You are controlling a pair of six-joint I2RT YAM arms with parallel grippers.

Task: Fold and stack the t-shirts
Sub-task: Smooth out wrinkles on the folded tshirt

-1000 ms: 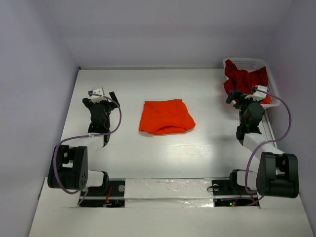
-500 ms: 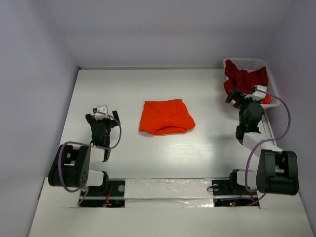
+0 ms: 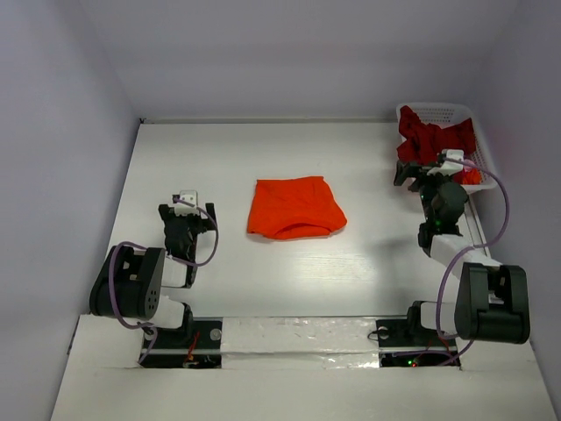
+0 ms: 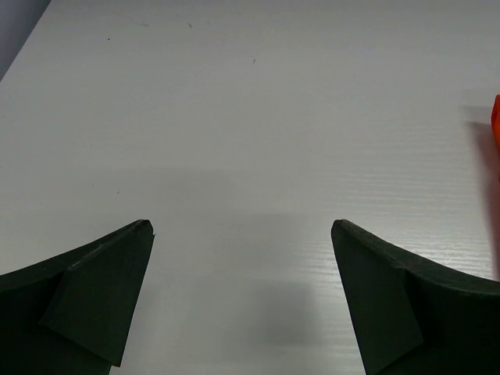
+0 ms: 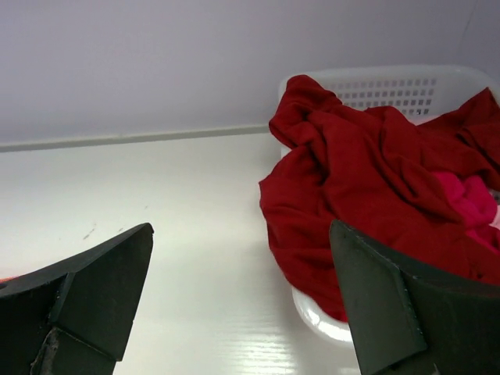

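**Operator:** What is differing from one second ago?

**Technician:** The left hand (image 4: 242,226) is now sitting nearer its own base, having drawn back along the left side of the table (image 3: 263,149). The right hand (image 5: 242,226) is standing slightly further left. The orange t-shirt (image 3: 294,207) is lying exactly where it lay before.

**Operator:** How are the hands standing?

**Technician:** Both are standing with fingers (image 4: 94,281) wide apart and are holding nothing. The left one is facing bare table, with only an orange edge showing at the right border of its wrist view. The right one is pointing at the basket's near left corner, close in front of the red cloth.

**Operator:** How is the clothing looking?

**Technician:** The orange t-shirt is lying flat in the middle of the table, folded into a rough rectangle with a rounded near edge, well apart from both hands. The dark red t-shirts (image 5: 367,172) are lying crumpled in the basket at the far right corner, heaping above its rim and spilling over its near side. A brighter pink cloth (image 5: 461,195) is showing among them.

**Operator:** Materials and shapes?

**Technician:** The shirts are showing soft matte cloth, deeply creased in the red pile. The basket is showing white plastic with a latticed wall. The table is showing a white, faintly glossy surface with fine lines. The fingers are showing dark, matte wedge shapes.
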